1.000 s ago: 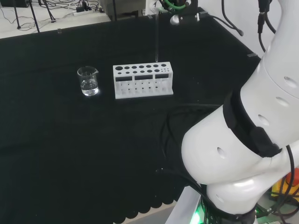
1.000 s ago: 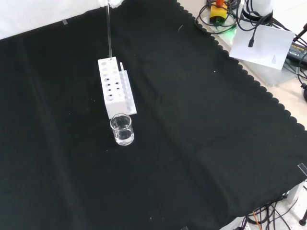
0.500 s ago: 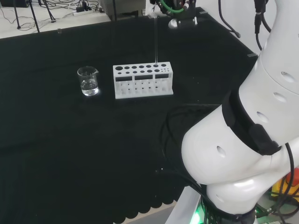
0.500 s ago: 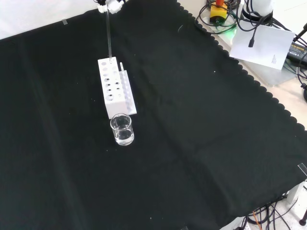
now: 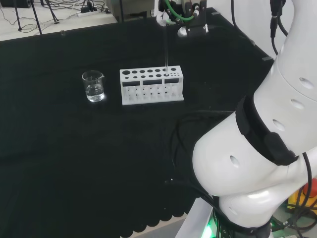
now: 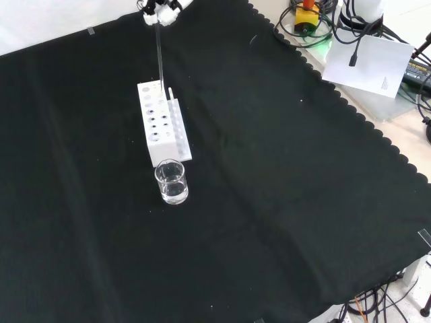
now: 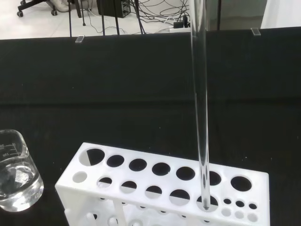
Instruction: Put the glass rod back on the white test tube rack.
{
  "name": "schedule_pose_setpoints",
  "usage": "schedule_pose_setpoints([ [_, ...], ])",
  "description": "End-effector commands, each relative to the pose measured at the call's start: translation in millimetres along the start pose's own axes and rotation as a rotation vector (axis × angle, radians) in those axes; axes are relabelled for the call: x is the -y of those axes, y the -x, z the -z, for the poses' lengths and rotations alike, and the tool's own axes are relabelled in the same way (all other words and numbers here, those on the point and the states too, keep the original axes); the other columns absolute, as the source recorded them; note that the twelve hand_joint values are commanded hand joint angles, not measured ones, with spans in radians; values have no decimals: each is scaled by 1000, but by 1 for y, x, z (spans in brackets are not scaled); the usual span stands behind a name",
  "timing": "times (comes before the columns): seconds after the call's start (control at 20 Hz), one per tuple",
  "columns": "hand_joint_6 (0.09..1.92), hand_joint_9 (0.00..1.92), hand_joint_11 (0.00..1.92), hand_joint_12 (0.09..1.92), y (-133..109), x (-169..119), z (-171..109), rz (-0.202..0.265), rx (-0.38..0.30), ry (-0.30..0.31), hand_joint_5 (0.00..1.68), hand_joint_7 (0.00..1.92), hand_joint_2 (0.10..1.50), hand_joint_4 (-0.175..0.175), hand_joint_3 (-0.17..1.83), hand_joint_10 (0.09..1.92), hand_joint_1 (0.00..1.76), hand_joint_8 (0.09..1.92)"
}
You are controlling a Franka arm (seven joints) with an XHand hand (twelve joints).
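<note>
1. Glass first, at the left of the head view: a beaker [image 5: 93, 86] with a little clear liquid stands on the black cloth [image 5: 74, 148], just left of the rack and apart from it. In the wrist view the beaker [image 7: 16, 172] sits beside the rack's end.
2. White and full of holes, the rack [image 5: 151, 85] stands next along, its long side facing the head camera. Its top carries two rows of large round holes and a few small ones at one end, as the wrist view shows [image 7: 164, 183].
3. Near the rack's right end in the head view, the rod [image 5: 166, 47] stands nearly upright. Its lower tip sits in a hole of the front row, close to the small holes, seen plainly in the wrist view [image 7: 201, 117].
4. In the front view the rack [image 6: 161, 124] runs away from the camera, with the beaker [image 6: 171, 182] at its near end and the rod [image 6: 159, 54] rising from its far end.
5. At the rod's top the hand [image 6: 161, 9] has its fingers pinched together on the rod; in the head view it [image 5: 184, 11] shows at the top edge, above the rack's right end.
6. Farthest right in the head view are the arm's big white links [image 5: 257, 148].
</note>
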State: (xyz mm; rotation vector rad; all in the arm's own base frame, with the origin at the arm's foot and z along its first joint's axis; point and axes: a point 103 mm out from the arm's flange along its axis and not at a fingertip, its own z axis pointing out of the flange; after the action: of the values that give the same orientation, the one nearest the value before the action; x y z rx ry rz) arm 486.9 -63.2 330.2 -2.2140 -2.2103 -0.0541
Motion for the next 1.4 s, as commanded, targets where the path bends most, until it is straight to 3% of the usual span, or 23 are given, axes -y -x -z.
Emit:
schedule_pose_setpoints([
  [0.05,637,1558,1573,813,2,-4,-9,3,-9,-19,1019,1032,1104,-175,0,901,1285,1247],
  [0.85,636,1559,1572,815,-2,-13,-3,0,-16,-5,1021,1031,1104,-175,0,903,1285,1248],
  [1.4,634,1559,1572,816,6,-14,-16,-25,-30,-25,1022,1032,1104,-175,0,904,1285,1247],
])
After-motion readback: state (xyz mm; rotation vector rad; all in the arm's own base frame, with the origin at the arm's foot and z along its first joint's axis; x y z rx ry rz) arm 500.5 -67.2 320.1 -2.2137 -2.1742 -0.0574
